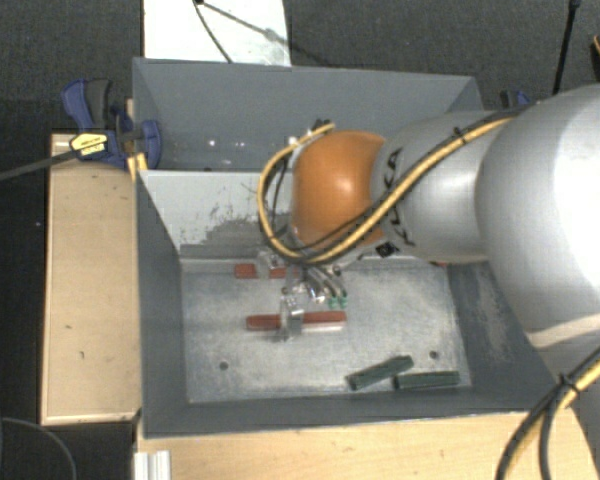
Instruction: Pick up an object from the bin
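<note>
My gripper [296, 310] is low in the middle of the bin, right over the midpoint of a long red-brown bar [264, 321] that lies flat on the floor. The bar sticks out to the left and right of the gripper, and its middle is hidden behind it. A short red-brown block [245, 270] lies a little to the back left, near the bin's sloping rear wall.
Two dark green bars [379, 372] [428, 379] lie end to end near the front right corner of the bin. The arm and its orange wrist cover hang over the bin's back right part.
</note>
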`<action>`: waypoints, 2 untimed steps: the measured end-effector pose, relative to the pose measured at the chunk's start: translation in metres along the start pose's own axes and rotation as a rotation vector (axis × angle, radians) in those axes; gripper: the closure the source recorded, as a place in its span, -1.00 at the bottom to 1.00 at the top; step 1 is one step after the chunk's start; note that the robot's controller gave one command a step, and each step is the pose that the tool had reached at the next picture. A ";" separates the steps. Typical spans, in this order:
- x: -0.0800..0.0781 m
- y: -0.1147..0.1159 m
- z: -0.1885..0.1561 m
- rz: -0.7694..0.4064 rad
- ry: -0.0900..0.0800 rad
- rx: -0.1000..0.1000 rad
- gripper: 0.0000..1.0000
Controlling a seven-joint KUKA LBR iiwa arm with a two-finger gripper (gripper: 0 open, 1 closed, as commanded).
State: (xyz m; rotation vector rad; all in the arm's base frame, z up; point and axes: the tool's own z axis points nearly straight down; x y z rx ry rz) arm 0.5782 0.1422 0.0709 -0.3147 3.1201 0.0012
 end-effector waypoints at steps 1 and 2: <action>0.001 0.000 0.000 0.006 0.000 -0.001 1.00; 0.020 0.031 -0.185 -0.190 -0.005 -0.001 1.00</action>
